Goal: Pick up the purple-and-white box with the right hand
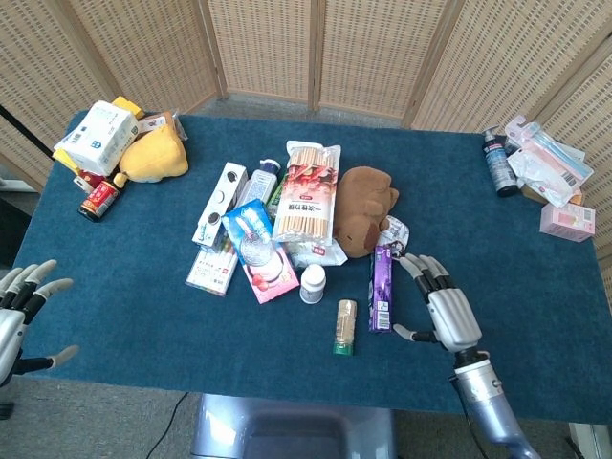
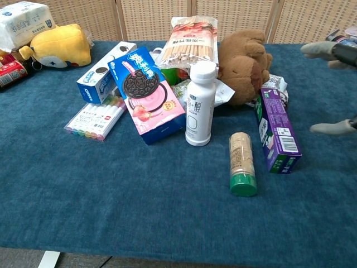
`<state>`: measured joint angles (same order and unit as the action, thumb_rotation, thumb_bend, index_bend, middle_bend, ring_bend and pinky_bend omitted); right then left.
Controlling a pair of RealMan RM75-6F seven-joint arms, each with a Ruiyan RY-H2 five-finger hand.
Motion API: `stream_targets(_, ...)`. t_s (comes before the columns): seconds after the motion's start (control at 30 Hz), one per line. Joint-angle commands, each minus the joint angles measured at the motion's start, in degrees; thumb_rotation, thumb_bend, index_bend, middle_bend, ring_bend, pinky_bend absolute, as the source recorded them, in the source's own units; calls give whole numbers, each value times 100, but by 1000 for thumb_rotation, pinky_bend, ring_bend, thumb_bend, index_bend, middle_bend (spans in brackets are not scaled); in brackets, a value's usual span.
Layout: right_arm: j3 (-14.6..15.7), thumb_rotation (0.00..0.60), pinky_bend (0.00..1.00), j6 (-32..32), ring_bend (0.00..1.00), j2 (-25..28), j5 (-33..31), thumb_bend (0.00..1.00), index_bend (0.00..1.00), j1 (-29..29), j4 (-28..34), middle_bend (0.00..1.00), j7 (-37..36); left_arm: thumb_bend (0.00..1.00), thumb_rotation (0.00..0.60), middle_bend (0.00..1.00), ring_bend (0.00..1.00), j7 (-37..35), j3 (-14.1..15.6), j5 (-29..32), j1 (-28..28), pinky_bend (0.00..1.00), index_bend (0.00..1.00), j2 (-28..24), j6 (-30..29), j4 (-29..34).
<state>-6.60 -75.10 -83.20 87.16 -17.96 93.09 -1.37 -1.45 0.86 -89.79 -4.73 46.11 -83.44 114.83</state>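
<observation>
**Right hand beside the box**

Here I count one purple-and-white box (image 1: 381,288), long and narrow, lying flat on the table (image 1: 143,316) between one green-capped jar (image 1: 344,327) and my right hand (image 1: 446,315), whose fingers are spread, empty, just beside it. My left hand (image 1: 21,308) is spread too, holding nothing. One white bottle (image 2: 199,104) stands upright.

- A long, narrow purple cardboard box (image 1: 381,287) (image 2: 276,134) with white panels and a green patch at its far end lies flat on the blue tabletop.
- Its long axis runs away from the robot; the top face carries a white printed label towards the near end.
- Its far end sits close to a brown plush toy, beside a crumpled white wrapper.
</observation>
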Motion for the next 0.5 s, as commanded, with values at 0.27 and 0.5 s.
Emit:
stream_targets(0.27, -111, 600, 0, 140, 0, -634, -249, 0, 0, -218, -237, 0, 296, 0, 600, 0, 0, 225, -61, 247, 30, 0, 223, 55, -8, 13)
stream_targets(0.5, -66, 600, 0, -16, 0, -1059, -327, 0, 0, -176, -417, 0, 535, 0, 600, 0, 0, 228, -83, 315, 20, 0, 223, 65, 24, 2)
